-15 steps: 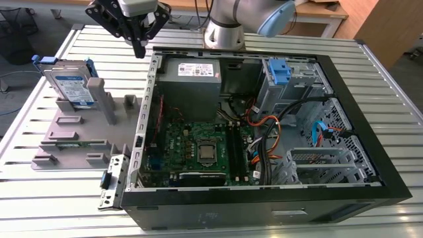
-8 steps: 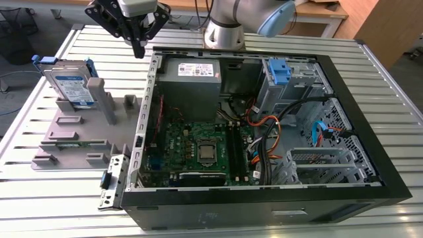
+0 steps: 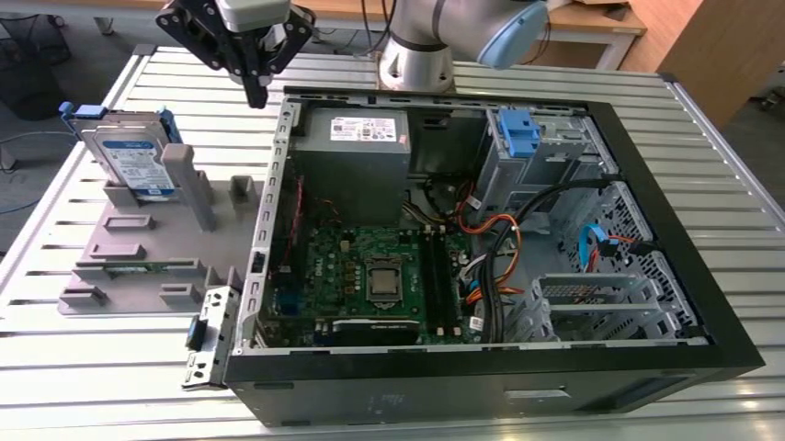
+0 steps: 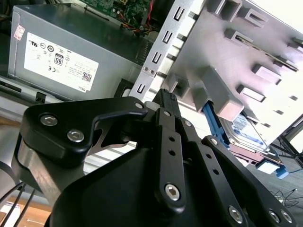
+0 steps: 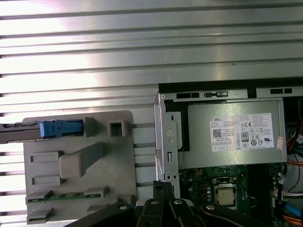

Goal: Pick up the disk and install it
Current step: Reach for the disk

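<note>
The disk [image 3: 132,158] stands upright on its edge in the grey holder [image 3: 147,253] at the exterior view's left, its white-and-blue label facing out and its blue carrier around it. My gripper [image 3: 256,97] hangs above the table between the holder and the computer case [image 3: 491,367], apart from the disk, shut with nothing in it. In the first wrist view the disk [image 5: 52,128] appears edge-on in the holder [image 5: 78,189], away from my gripper [image 5: 163,187]. The second wrist view has my gripper [image 4: 166,97] in front of the holder [image 4: 227,61], with the disk [image 4: 250,133] behind it.
The open case holds a grey power supply [image 3: 353,138], a motherboard [image 3: 374,276] and loose cables [image 3: 516,230]. A blue bracket [image 3: 520,133] stands in the drive bay at the back of the case. The slatted metal table [image 3: 110,367] surrounds everything.
</note>
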Robot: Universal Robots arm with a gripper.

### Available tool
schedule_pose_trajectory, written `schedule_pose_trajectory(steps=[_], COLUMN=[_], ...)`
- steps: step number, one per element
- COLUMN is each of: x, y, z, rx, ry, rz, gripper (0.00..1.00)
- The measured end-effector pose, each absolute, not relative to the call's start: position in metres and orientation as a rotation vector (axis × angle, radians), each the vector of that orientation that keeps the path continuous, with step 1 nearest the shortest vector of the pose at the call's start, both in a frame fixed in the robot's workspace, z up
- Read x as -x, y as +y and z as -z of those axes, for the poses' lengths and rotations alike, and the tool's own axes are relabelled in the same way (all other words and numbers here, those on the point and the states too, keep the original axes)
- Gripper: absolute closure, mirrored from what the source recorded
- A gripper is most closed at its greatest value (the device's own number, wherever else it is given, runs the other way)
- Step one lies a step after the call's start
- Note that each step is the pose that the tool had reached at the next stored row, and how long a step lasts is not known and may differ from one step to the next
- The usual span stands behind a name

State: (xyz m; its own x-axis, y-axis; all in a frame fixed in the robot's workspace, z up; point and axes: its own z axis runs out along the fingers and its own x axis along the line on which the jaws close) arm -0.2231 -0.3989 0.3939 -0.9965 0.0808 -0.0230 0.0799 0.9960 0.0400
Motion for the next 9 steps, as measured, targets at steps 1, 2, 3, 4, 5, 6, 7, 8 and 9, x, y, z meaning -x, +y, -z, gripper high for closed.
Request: schedule_pose_trajectory(steps=[1, 2, 3, 4, 5, 6, 7, 8, 9], x=[0.2234, 0.2238, 0.2242, 0.2246, 0.225, 0.2253, 0.2256, 0.2258, 0.226], y=[-0.3989, -0.3989, -0.3989, -0.3989, -0.3989, -0.3989, -0.3989, -0.3989, -0.3989], z=[-0.3938, -0.3938, -0.3937, -0.3937, -0.3937, -0.3937, -0.3937, -0.3936, -0.3937], rx=[-0.125, -0.125, -0.125, -0.125, -0.125, -0.125, -0.125, -0.125, -0.125], ry=[3.114, 3.114, 3.114, 3.114, 3.114, 3.114, 3.114, 3.114, 3.114], rz=[-0.061, -0.061, -0.061, -0.061, -0.061, -0.061, -0.061, -0.061, -0.061], gripper=[0.89, 0.89, 0.89, 0.89, 0.89, 0.89, 0.89, 0.89, 0.89])
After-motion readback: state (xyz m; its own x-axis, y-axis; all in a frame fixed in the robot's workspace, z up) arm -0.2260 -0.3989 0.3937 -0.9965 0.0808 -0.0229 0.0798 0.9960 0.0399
